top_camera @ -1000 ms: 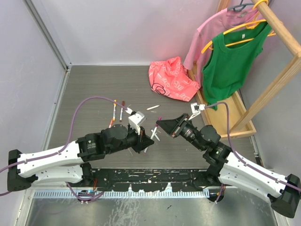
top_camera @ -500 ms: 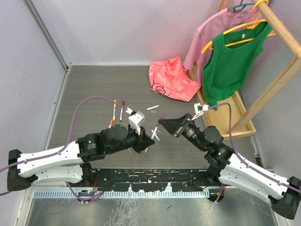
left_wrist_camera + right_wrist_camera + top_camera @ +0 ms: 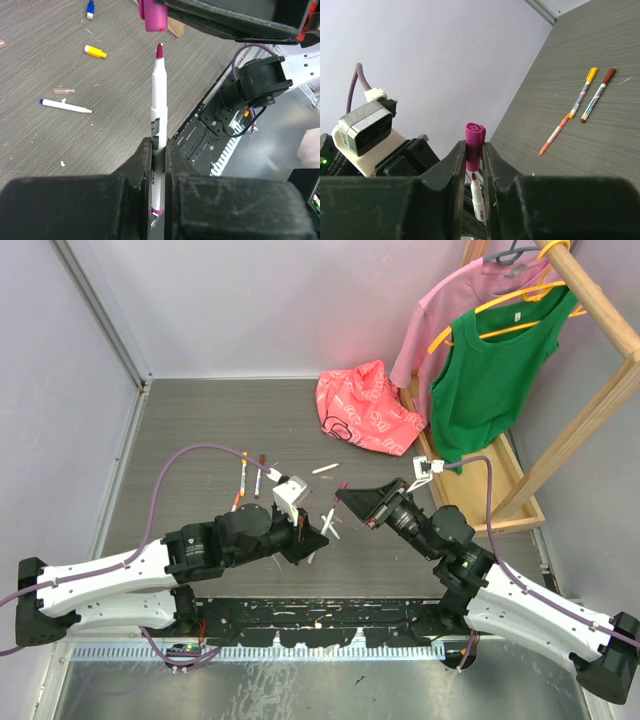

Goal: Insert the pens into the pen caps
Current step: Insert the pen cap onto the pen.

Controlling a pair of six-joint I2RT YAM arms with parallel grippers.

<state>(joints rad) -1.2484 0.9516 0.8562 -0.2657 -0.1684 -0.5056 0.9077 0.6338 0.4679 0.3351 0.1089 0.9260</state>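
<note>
Capping is partway done: a yellow-capped pen [image 3: 584,92] and a brown-capped pen [image 3: 598,95] lie side by side on the grey table [image 3: 50,150], seemingly finished. An orange-tipped pen [image 3: 553,135], a blue-tipped pen [image 3: 65,106], a short yellow cap [image 3: 95,51] and a blue cap [image 3: 90,8] lie loose. The left hand [image 3: 158,150] is clamped on a thin white pen with a magenta felt tip [image 3: 158,95], held at a slant. The right hand [image 3: 474,155] pinches a stubby magenta plastic cap [image 3: 474,137] just above that tip, not yet touching it.
</note>
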